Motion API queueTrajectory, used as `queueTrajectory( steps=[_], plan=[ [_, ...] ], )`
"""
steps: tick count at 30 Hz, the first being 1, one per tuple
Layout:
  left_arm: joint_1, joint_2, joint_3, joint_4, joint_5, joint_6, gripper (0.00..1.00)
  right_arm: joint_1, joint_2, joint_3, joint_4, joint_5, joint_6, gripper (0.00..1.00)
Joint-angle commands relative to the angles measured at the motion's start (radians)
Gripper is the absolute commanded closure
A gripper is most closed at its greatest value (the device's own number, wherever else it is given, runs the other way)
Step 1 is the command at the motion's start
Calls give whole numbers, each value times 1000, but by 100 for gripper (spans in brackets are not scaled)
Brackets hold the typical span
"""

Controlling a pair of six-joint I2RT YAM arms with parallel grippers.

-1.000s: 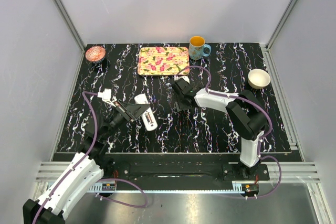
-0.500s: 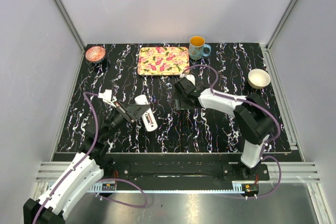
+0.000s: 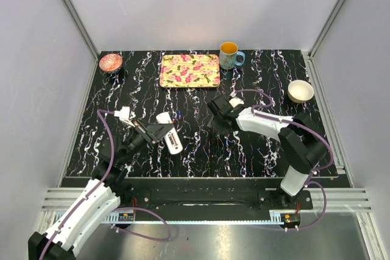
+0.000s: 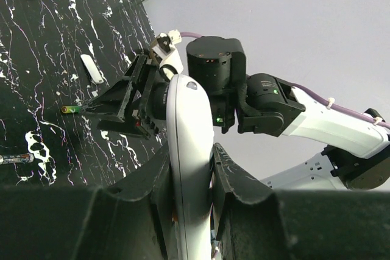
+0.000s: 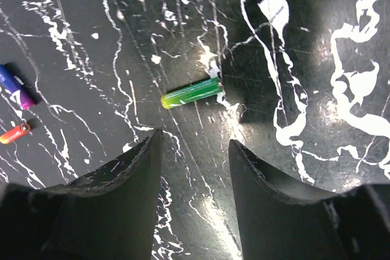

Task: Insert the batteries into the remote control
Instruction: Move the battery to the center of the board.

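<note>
My left gripper (image 3: 166, 133) is shut on the white remote control (image 3: 171, 136) and holds it off the black table; in the left wrist view the remote (image 4: 189, 132) stands edge-on between the jaws. My right gripper (image 3: 217, 120) is open and empty, low over the table. In the right wrist view (image 5: 195, 144) the greenish battery (image 5: 192, 92) lies just beyond its fingertips, not touched. The reddish battery (image 5: 13, 133) lies far to the left. The green battery (image 4: 72, 109) also shows in the left wrist view, under the right gripper (image 4: 116, 105).
A blue and magenta cell (image 5: 15, 87) lies near the reddish battery. A small white cover piece (image 4: 92, 68) lies on the table. At the back stand a floral tray (image 3: 189, 69), an orange-filled mug (image 3: 229, 55), a pink dish (image 3: 110, 62) and a white bowl (image 3: 300, 91).
My right gripper has shifted a little right and toward the near edge, with its elbow swinging right. The left gripper still holds the remote in nearly the same place.
</note>
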Motion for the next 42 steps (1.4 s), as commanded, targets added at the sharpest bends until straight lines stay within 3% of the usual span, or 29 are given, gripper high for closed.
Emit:
queueTrajectory(
  steps=[1, 14, 32, 38, 42],
  plan=[
    [-2, -19, -3, 54, -19, -15, 100, -6, 12, -6, 6, 0, 186, 46],
    [-5, -27, -10, 50, -30, -21, 100, -84, 98, 12, 24, -114, 328, 49],
    [-6, -30, -15, 44, -38, -15, 100, -168, 174, 40, 61, -187, 286, 51],
    [-13, -31, -12, 39, -35, -13, 100, -181, 190, 35, 67, -220, 251, 56],
    [-16, -27, -7, 37, -35, -10, 100, -188, 205, 46, 70, -258, 199, 65]
  ],
)
